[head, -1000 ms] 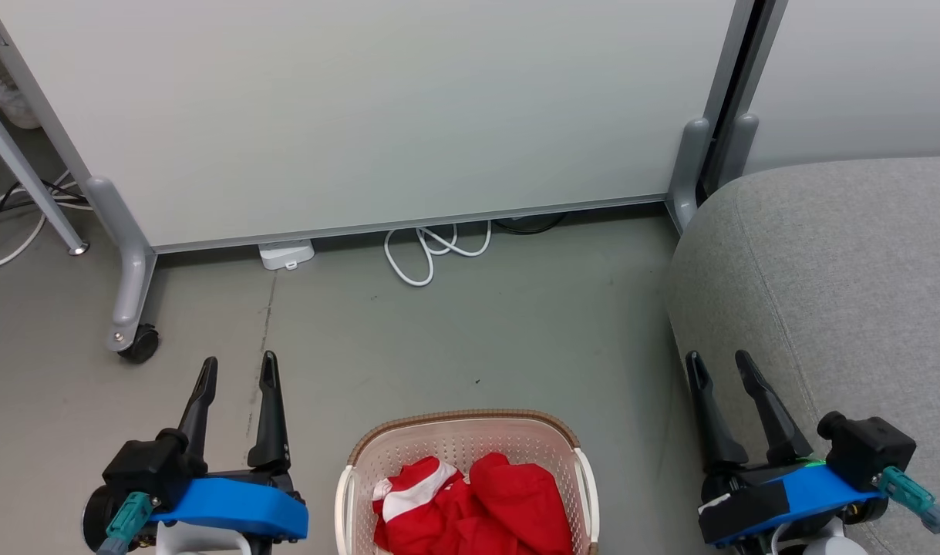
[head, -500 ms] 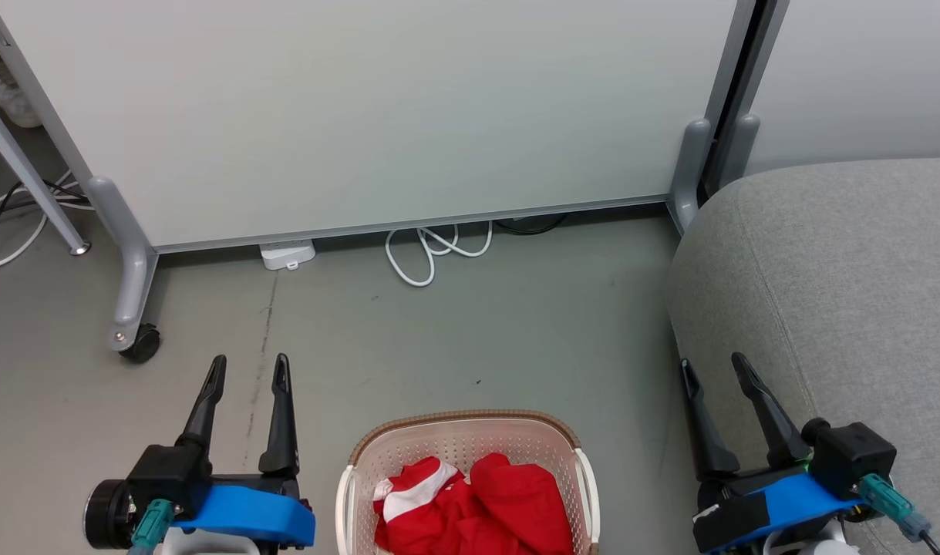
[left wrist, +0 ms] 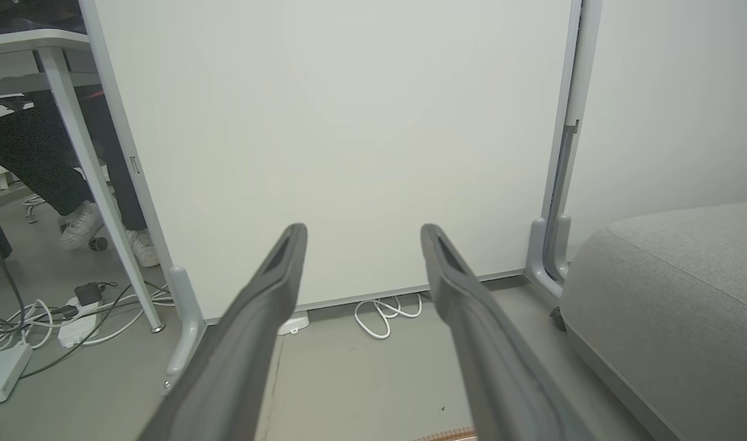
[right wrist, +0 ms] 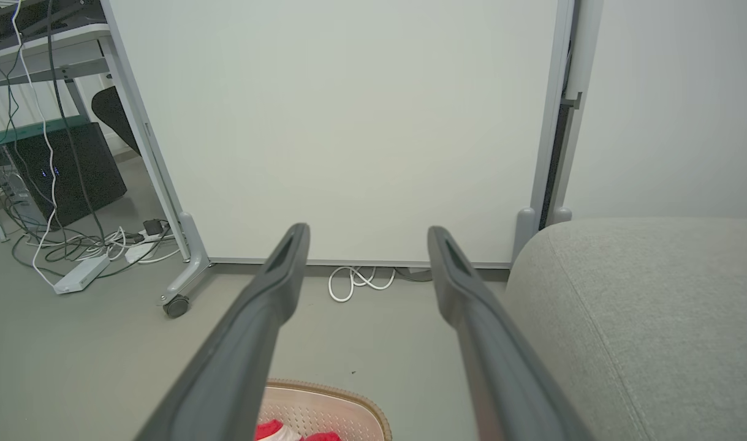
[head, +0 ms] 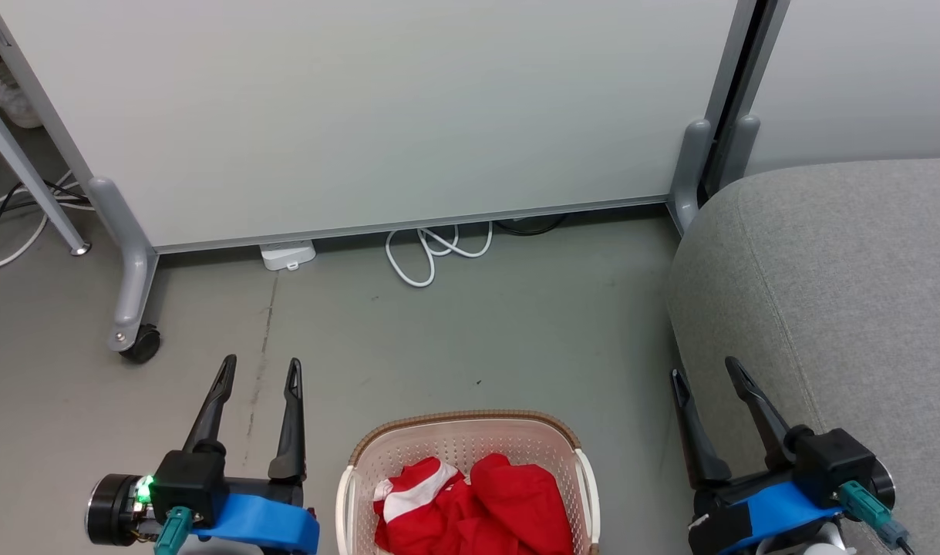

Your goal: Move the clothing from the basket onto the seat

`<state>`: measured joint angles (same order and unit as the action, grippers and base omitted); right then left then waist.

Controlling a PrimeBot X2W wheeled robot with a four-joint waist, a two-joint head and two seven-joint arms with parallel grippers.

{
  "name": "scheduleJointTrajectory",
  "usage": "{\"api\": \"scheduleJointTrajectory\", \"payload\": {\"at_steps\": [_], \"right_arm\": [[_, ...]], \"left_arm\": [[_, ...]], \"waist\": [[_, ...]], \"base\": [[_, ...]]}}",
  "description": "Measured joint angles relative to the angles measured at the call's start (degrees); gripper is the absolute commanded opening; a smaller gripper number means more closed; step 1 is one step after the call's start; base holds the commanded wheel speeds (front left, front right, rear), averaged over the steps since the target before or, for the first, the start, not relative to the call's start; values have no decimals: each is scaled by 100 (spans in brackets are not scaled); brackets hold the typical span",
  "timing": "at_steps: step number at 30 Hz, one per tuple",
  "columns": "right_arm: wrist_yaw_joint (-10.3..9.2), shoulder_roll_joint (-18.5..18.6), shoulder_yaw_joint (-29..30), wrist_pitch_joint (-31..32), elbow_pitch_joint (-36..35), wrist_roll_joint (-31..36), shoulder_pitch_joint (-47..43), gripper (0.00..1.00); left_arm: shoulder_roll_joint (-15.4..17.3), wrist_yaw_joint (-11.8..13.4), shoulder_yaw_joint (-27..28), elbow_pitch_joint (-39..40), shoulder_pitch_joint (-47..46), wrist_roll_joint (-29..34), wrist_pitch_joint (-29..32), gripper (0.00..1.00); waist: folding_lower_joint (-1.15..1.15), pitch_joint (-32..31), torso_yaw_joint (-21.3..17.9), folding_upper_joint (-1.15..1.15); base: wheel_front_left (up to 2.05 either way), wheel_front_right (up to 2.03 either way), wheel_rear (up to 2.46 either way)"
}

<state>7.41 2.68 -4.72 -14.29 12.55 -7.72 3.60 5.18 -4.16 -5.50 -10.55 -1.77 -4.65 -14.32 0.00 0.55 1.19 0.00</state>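
On the grey floor (head: 470, 339) beside the sofa (head: 847, 270), 2 red garments (head: 508, 501) are seen in the basket (head: 462, 420). The left gripper (head: 262, 361) has been shifted toward it and the right gripper (head: 704, 368) kept at about the same height. Both jaws are spread wide and empty, so picking seems imminent.

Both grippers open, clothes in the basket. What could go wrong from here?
The clothing lies bunched together in the basket: one grab may lift both pieces and drop one on the floor. The right gripper hangs close to the seat edge and may clip it swinging inward.
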Motion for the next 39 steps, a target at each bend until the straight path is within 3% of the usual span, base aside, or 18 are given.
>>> {"api": "scheduleJointTrajectory", "payload": {"at_steps": [26,39], "right_arm": [[1,4,1,-74,94,263,1,100],[1,5,-63,-75,2,308,140,100]], "left_arm": [[-69,-110,45,-69,14,326,-68,100],[291,-292,-456,-730,-597,394,-68,100]], "waist": [[0,20,12,0],[0,339,-99,0]], "base": [[0,0,0],[0,0,0]]}}
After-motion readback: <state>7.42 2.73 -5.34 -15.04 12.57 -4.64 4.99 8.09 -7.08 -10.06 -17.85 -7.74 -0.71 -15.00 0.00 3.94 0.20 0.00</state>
